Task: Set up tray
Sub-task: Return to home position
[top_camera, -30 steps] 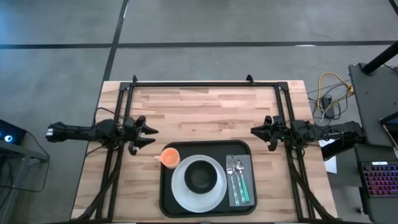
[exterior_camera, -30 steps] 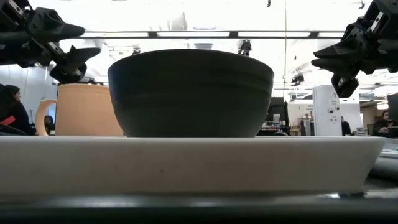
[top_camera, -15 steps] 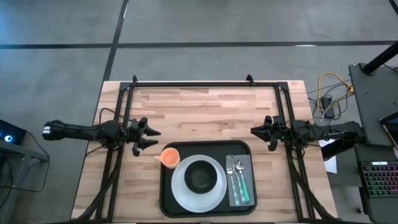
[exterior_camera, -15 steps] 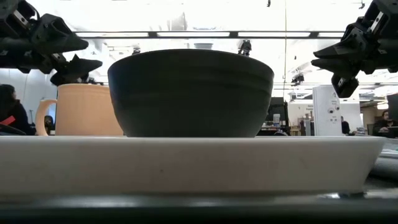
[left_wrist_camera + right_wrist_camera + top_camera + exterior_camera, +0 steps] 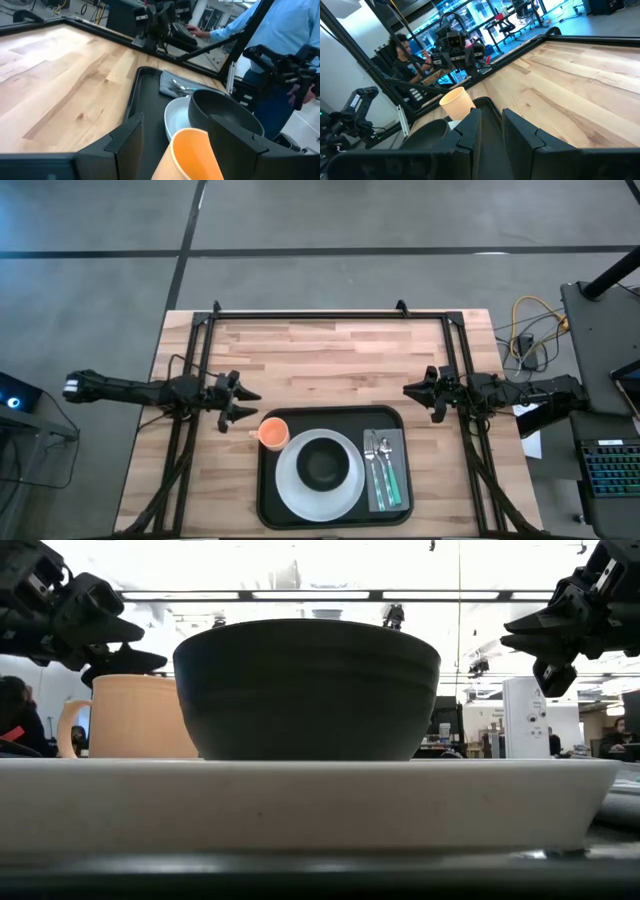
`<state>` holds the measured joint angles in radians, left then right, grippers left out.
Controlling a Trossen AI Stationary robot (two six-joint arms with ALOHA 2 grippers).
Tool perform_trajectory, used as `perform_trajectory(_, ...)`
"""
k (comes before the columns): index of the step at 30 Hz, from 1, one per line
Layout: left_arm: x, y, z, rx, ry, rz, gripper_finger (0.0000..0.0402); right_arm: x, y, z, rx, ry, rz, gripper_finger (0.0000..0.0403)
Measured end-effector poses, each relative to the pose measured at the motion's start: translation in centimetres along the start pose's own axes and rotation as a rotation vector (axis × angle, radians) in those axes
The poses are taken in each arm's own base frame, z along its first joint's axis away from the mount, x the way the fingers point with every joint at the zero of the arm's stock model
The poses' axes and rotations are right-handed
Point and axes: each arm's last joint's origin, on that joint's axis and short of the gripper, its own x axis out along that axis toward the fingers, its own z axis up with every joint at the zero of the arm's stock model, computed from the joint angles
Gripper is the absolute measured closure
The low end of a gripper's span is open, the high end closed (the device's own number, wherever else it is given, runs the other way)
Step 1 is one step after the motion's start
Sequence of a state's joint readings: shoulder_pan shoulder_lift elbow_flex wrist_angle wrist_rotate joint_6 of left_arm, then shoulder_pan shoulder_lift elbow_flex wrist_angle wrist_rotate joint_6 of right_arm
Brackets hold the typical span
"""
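Wooden table (image 5: 330, 350) holds one tray (image 5: 266, 502), three utensils (image 5: 382, 470).

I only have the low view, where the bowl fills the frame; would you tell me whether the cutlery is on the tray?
Observer: Yes; the high view shows three pieces of cutlery side by side on the grey napkin at the tray's right end.
Operator: Thanks. Is the left gripper over the orange cup?
Observer: No; it hangs over the table just off the tray's left edge, beside the cup, jaws open.
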<state>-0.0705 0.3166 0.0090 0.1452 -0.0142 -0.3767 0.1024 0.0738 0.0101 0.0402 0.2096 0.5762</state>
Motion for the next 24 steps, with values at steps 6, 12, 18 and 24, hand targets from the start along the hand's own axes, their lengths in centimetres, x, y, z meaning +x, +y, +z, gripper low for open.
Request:
perform_trajectory(6, 0.20, 0.09, -0.26, 0.000, 0.029, 0.011, 0.0202, 0.00, 0.00, 0.00, 0.000, 0.000, 0.000, 0.0335)
perform_trajectory(12, 0.35, 0.18, -0.47, 0.001, 0.053, 0.021, 0.0203, 0.00, 0.00, 0.00, 0.000, 0.000, 0.000, 0.0335)
perform_trajectory(18, 0.47, 0.25, -0.64, 0.001, 0.072, 0.028, 0.0203, 0.00, 0.00, 0.00, 0.000, 0.000, 0.000, 0.0335)
perform_trajectory(24, 0.48, 0.25, -0.66, 0.001, 0.074, 0.029, 0.0203, 0.00, 0.00, 0.00, 0.000, 0.000, 0.000, 0.0335)
